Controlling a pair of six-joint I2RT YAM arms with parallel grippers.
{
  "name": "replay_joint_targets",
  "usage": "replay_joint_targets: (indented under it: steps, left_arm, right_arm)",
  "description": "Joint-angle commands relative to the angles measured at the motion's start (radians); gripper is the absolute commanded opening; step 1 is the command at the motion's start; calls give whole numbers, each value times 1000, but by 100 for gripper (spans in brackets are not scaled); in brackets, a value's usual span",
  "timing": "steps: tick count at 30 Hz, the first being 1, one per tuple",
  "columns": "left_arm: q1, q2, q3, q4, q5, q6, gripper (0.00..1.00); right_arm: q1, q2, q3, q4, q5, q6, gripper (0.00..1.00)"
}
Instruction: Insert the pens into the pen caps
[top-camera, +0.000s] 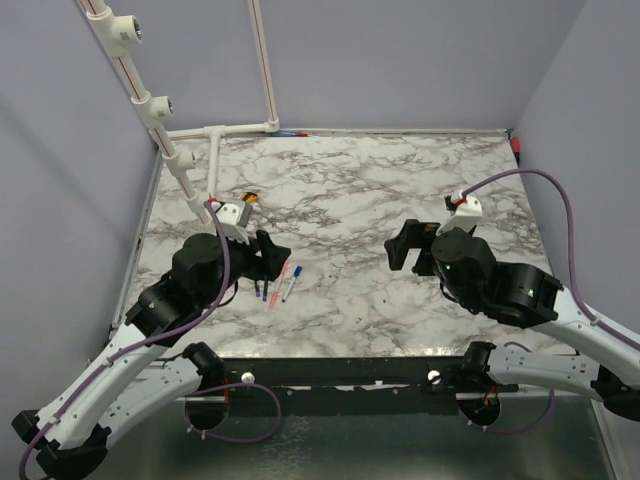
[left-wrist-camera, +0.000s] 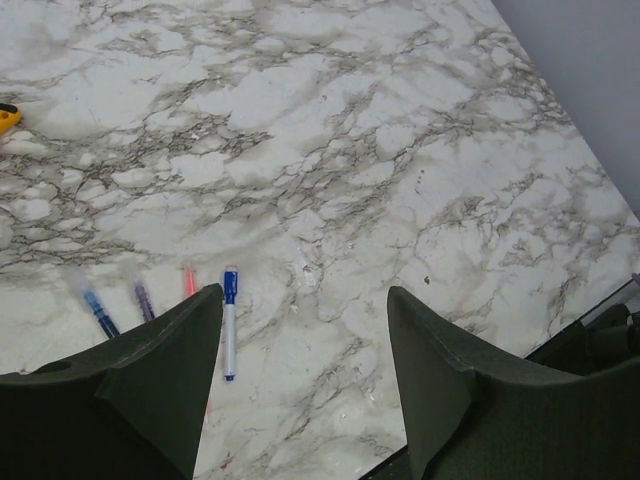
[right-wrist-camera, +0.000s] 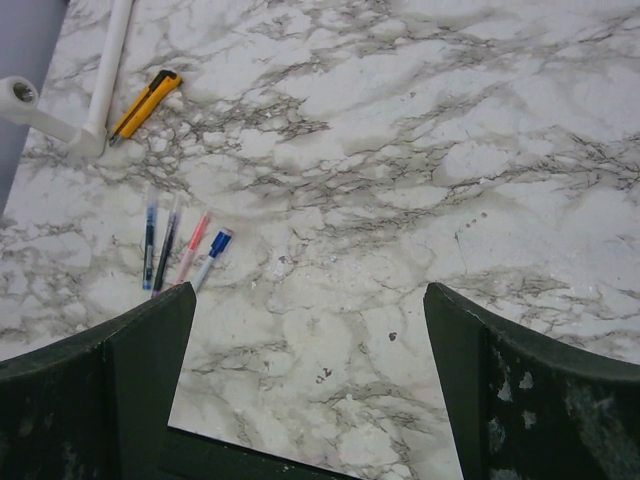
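Several thin pens lie side by side on the marble table, just right of my left gripper (top-camera: 272, 252). In the right wrist view they are a blue pen (right-wrist-camera: 150, 240), a dark pen (right-wrist-camera: 166, 250), a red-pink pen (right-wrist-camera: 193, 246) and a whitish pen with a blue end (right-wrist-camera: 211, 259). In the left wrist view the whitish pen (left-wrist-camera: 229, 326) lies by my left finger, which partly hides the red-pink pen (left-wrist-camera: 190, 280). I cannot make out any loose pen caps. My left gripper (left-wrist-camera: 305, 295) is open and empty above the table. My right gripper (right-wrist-camera: 308, 292) is open, empty and far right of the pens.
A yellow-and-black flat tool (right-wrist-camera: 145, 103) lies at the back left beside a white pipe frame (right-wrist-camera: 106, 68). The table's dark front edge (right-wrist-camera: 260, 462) runs well below both grippers in the top view. Grey walls close in the back and sides.
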Motion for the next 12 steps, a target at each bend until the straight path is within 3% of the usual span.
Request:
replay_joint_targets:
  steps: [1, 12]
  left_arm:
    - [-2, -37, 12, 21, -7, 1, 67]
    - [-2, -37, 50, 21, -5, 15, 68]
  right_arm:
    - [-2, -7, 5, 32, 57, -39, 100]
    - [-2, 25, 22, 56, 0, -99, 100]
